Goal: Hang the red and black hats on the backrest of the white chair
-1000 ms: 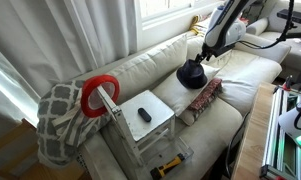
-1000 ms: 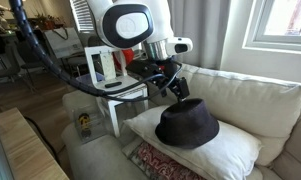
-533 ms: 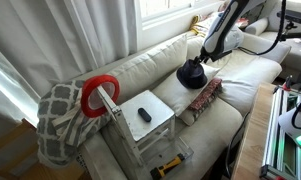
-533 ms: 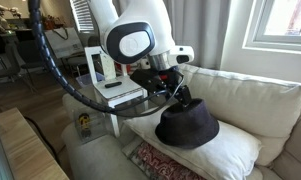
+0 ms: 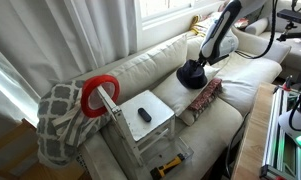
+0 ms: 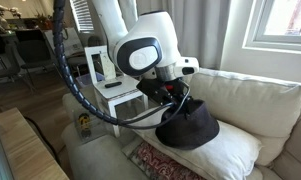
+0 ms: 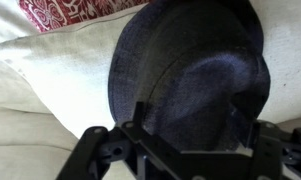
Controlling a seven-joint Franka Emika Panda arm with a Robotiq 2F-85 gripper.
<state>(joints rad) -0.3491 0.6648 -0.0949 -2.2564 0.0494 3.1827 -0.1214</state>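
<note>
Now my claw hangs spread wide, fingers apart on either side of the crown of the black hat and not yet closed on anything. A second ago it hovered above and to one side of the hat; since then I have brought it down, so that in an exterior view it sits right at the crown's upper edge. Whether the pads already touch the felt I cannot tell.

The hat itself has not moved — it lies on the pale cushion on the sofa, beside a red patterned pillow.

Further off stands the white chair, and a round red thing appears to hang on its backrest. Next I must clench on the crown and carry it across.
</note>
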